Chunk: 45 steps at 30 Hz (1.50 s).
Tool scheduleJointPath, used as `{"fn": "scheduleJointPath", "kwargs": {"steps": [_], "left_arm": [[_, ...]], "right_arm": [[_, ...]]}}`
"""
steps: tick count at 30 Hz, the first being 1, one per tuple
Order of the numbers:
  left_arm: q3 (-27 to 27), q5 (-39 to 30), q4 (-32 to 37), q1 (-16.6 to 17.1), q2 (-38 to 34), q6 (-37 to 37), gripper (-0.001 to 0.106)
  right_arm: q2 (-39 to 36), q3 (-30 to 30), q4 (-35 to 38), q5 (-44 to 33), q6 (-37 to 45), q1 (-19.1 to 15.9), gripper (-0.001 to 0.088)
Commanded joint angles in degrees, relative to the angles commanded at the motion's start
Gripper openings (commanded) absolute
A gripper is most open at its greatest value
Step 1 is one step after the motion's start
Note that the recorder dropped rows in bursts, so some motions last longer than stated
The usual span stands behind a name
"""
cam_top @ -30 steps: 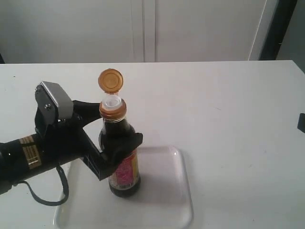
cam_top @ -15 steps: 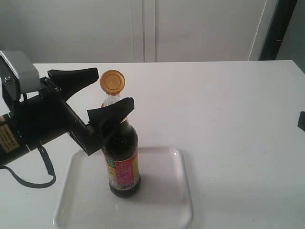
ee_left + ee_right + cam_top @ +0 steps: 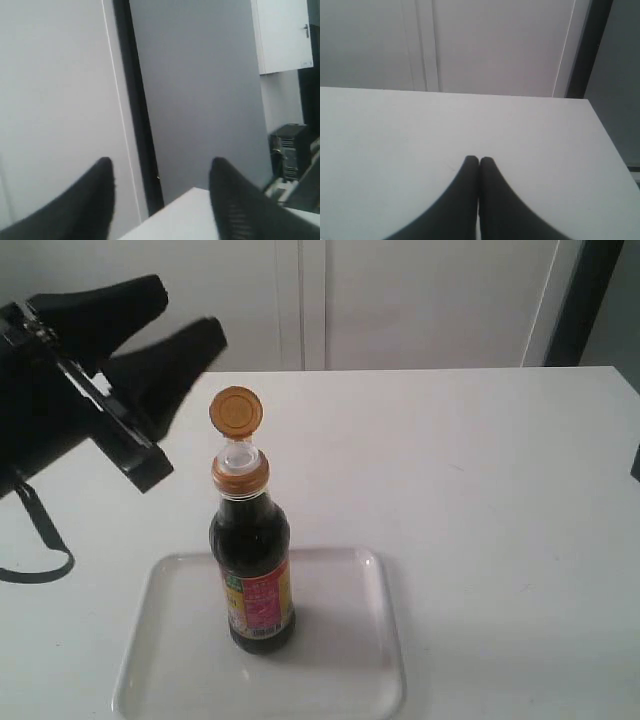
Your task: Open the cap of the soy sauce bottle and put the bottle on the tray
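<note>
The soy sauce bottle (image 3: 252,570) stands upright on the white tray (image 3: 340,660), dark liquid inside and a pink, yellow and green label low on it. Its golden-orange cap (image 3: 236,411) is flipped up on its hinge above the collar, baring the white spout (image 3: 238,452). My left gripper (image 3: 185,310) is open, raised up and to the left of the bottle, touching nothing. In the left wrist view its gripper (image 3: 160,172) points past the table edge at the wall. My right gripper (image 3: 479,160) is shut and empty over bare table; the exterior view shows only a dark sliver at its right edge.
The white table (image 3: 480,500) stretches wide to the right of the tray. Pale cabinet doors (image 3: 420,300) stand behind its far edge. A black cable (image 3: 40,540) from the left arm loops down over the table's left side.
My left gripper has let go of the bottle, opened and pulled back up and to the left. The bottle stays upright on the tray with its cap open. The right arm has moved up slightly.
</note>
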<state>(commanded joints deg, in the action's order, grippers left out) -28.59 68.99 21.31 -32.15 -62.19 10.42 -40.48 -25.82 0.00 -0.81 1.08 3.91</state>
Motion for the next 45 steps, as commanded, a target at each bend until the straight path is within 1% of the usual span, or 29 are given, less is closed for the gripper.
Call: {"fn": "scheduleJointPath", "kwargs": {"steps": [2,3,5,6,8,10,12,15,17,19,21,22,25,27,28,30,33,39,45], "left_arm": [[-0.6,-8.0,-1.8,0.0,1.3,-4.5,0.009],[-1.4,-14.2,-2.8,0.0,2.0,-7.4,0.000],[-2.6,-22.5,-4.3,0.0,3.0,-10.9,0.000],[-3.6,-28.9,-6.2,0.0,3.5,-13.2,0.000],[-5.4,-39.1,-9.7,0.0,3.8,-15.9,0.000],[-7.5,-49.9,-13.4,0.0,4.1,-19.1,0.000],[-9.7,-59.2,-14.9,0.0,4.2,-20.7,0.000],[-12.9,-69.4,-14.9,0.0,4.2,-19.7,0.000],[-15.1,-75.3,-14.9,0.1,4.2,-18.0,0.000],[-17.0,-80.3,-14.9,0.5,4.2,-17.1,0.000],[-18.3,-85.0,-14.9,1.9,4.9,-13.8,0.000],[-18.9,-87.1,-14.9,2.8,5.4,-12.2,0.000],[-18.9,-91.7,-14.0,6.0,7.6,-9.2,0.000],[-18.9,-93.3,-14.0,7.4,9.6,-7.7,0.000],[-18.7,-93.3,-14.0,7.8,10.8,-7.4,0.000],[-18.2,-93.3,-14.0,8.1,13.4,-6.6,0.000],[-16.6,-93.4,-14.0,8.1,16.7,-4.2,0.000],[-10.0,-88.0,-14.0,8.1,23.6,-3.3,0.000],[-4.0,-83.1,-14.0,8.1,30.4,-3.1,0.000]], "right_arm": [[-0.1,-1.0,0.0,0.0,1.8,0.0,0.0000],[-0.2,-1.6,0.0,0.0,2.3,0.0,0.0000],[-0.2,-2.6,0.0,-0.2,3.4,0.0,0.0000],[-0.2,-3.2,0.0,-0.5,4.0,0.0,0.0000],[-0.2,-4.4,0.0,-1.5,5.4,0.0,0.0000],[-0.5,-6.1,0.0,-3.6,7.2,0.0,0.0000],[-1.3,-8.3,0.0,-6.6,8.4,0.0,0.0000],[-3.6,-11.4,0.0,-12.5,10.2,0.0,0.0000],[-5.4,-13.2,0.0,-18.1,10.3,0.0,0.0000],[-6.6,-14.2,0.0,-21.7,10.3,0.0,0.0000],[-7.0,-14.4,-1.4,-24.6,8.6,0.0,0.0000],[-7.0,-14.4,-3.5,-26.5,5.3,0.0,0.0000],[-7.0,-14.4,-10.8,-31.9,-5.3,0.0,0.0000],[-6.9,-14.3,-15.9,-34.0,-9.2,0.0,0.0000],[-6.1,-14.1,-17.4,-34.3,-11.2,0.0,0.0000],[-4.5,-13.5,-17.5,-34.2,-13.2,0.0,0.0000],[-0.7,-11.3,-17.5,-30.8,-14.8,0.0,0.0000],[6.5,-3.7,-17.6,-16.9,-16.3,0.0,0.0000],[13.7,0.8,-17.6,-12.5,-16.5,0.0,0.0000]]}}
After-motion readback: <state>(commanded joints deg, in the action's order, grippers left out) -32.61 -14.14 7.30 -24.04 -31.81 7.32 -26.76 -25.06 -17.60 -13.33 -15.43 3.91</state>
